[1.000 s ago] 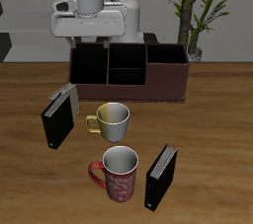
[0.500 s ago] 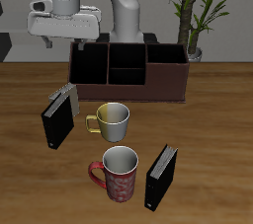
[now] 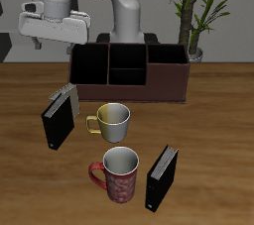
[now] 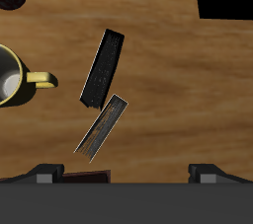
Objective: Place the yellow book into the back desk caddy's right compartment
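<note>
As fingers (image 4: 43, 173) shift farther off caddy (image 3: 129, 91), yellow book (image 4: 102, 129) unmoved

- Wood-grain brown table (image 3: 218, 110) fills the lower frame.
- Dark reddish-brown back desk caddy (image 3: 167, 82), black dividers, at centre.
- Black book (image 3: 58, 122) with grey page edges, at left.
- Second black book (image 3: 162, 177), lower right.
- Pale mug (image 3: 113, 121) with yellow handle, at centre.
- Red patterned mug (image 3: 119, 175) below it.
- Green plant (image 3: 195, 6), upper right.

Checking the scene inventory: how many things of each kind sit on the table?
Black books: 2
Yellow book: 1
Mugs: 2
Desk caddy: 1
Total: 6
</note>
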